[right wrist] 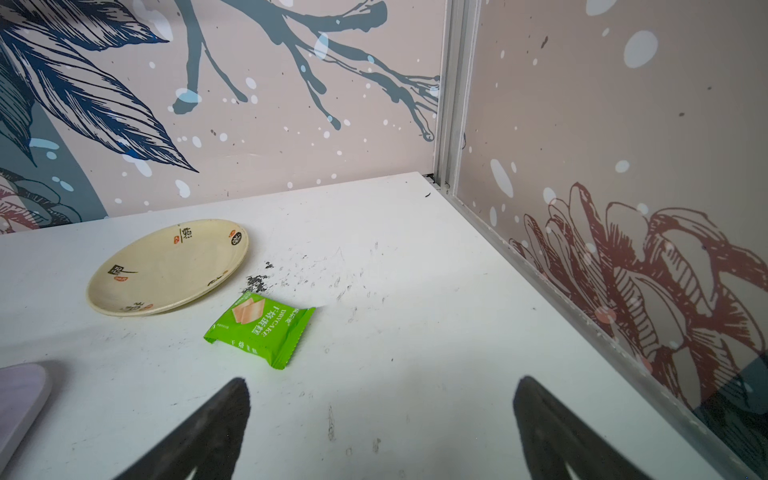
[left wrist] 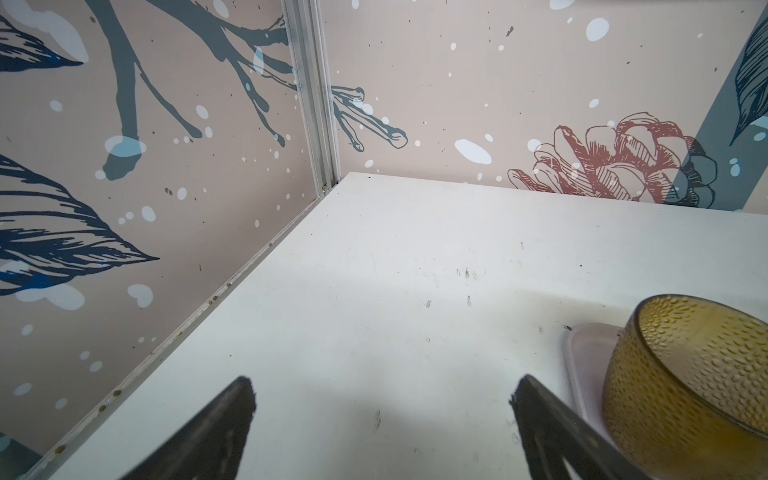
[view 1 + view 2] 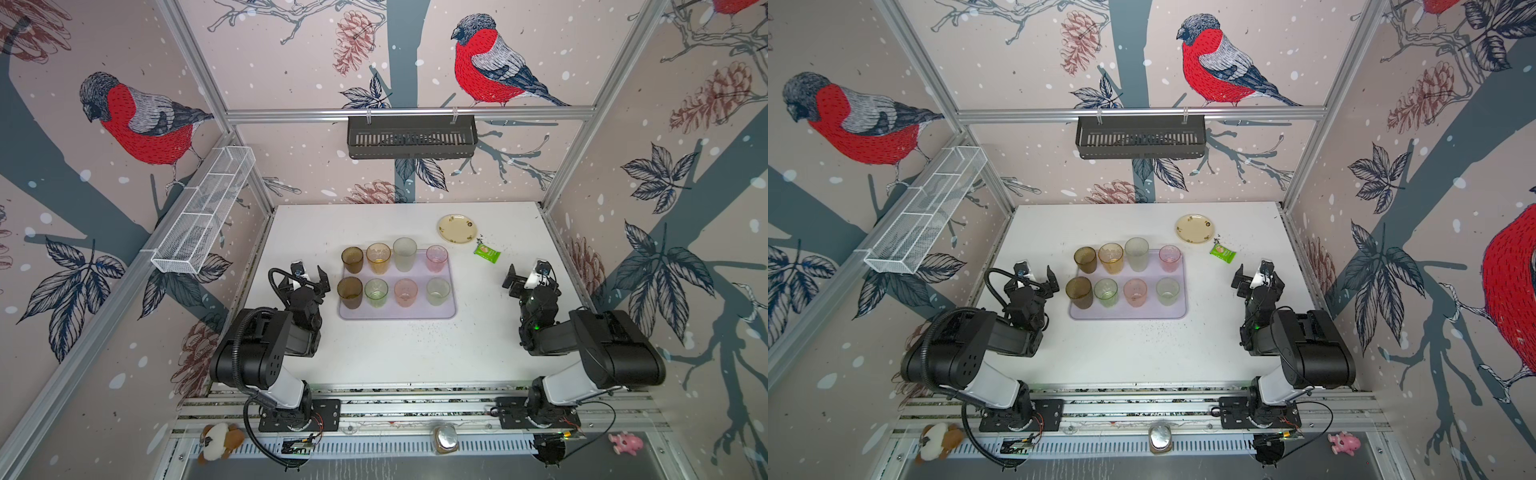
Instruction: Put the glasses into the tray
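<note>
Several tinted glasses stand upright in two rows in the lilac tray (image 3: 397,316) (image 3: 1127,316) at mid-table in both top views. The colours include brown (image 3: 350,292), green (image 3: 376,292), pink (image 3: 405,292), amber (image 3: 378,257) and pale clear (image 3: 404,253). My left gripper (image 3: 311,276) (image 3: 1037,274) hovers open just left of the tray, apart from the glasses. In the left wrist view the gripper (image 2: 382,395) is empty, with a brown glass (image 2: 685,382) on the tray corner (image 2: 582,353) beside one finger. My right gripper (image 3: 527,274) (image 1: 382,395) is open and empty, right of the tray.
A cream plate (image 3: 458,228) (image 1: 166,270) and a green snack packet (image 3: 487,252) (image 1: 259,328) lie at the back right, with dark crumbs around them. A black slotted basket (image 3: 411,137) hangs on the back wall, a white wire basket (image 3: 203,210) on the left wall.
</note>
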### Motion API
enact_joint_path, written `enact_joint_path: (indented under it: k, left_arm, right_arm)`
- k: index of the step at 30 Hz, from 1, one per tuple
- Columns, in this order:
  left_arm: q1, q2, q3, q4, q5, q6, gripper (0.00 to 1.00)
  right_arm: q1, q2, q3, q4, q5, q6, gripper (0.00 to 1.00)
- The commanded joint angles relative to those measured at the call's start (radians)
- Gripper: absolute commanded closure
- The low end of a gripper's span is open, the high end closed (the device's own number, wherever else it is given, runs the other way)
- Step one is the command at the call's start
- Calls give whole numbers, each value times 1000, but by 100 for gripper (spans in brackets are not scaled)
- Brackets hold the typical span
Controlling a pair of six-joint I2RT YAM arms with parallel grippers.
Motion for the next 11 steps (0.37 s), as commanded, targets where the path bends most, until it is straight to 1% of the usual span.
enact_joint_path:
  k: [1, 11]
  left_arm:
    - [0, -1, -1, 56, -2, 2, 3]
    - [0, 0, 0, 55, 1, 1, 3]
  right_arm:
    - [3, 0, -1, 46, 10, -10, 0]
    - [3, 1, 0, 44, 12, -10, 0]
